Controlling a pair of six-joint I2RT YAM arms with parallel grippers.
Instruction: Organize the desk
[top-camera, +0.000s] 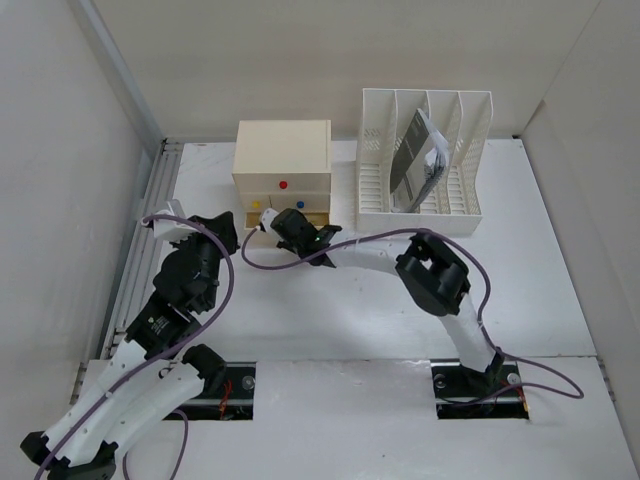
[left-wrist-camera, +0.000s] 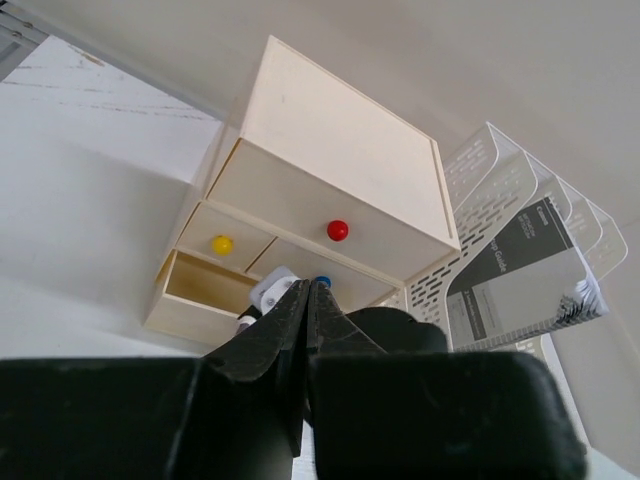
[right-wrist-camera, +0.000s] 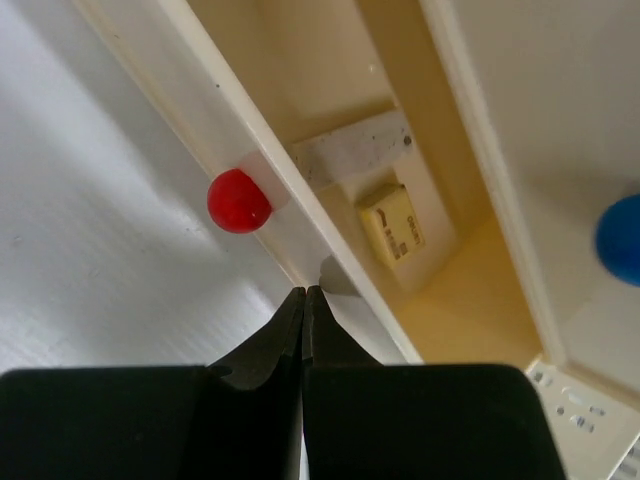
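The white desk (top-camera: 330, 320) carries a cream drawer box (top-camera: 283, 160) at the back. Its lowest drawer (right-wrist-camera: 450, 300) is pulled out, with a red knob (right-wrist-camera: 238, 200) on its front wall and a small cream labelled block (right-wrist-camera: 392, 225) inside. My right gripper (right-wrist-camera: 305, 290) is shut and empty, its tips against that front wall; from above it shows at the open drawer (top-camera: 262, 224). My left gripper (left-wrist-camera: 310, 285) is shut on nothing. It hangs left of the box (top-camera: 228, 233) and points at it.
The box also has a red knob (left-wrist-camera: 338, 230), a yellow knob (left-wrist-camera: 222, 244) and a blue knob (right-wrist-camera: 620, 240) on shut drawers. A white slotted file rack (top-camera: 420, 165) to the right of it holds a grey booklet (left-wrist-camera: 525, 280). Walls enclose the desk at the back and both sides.
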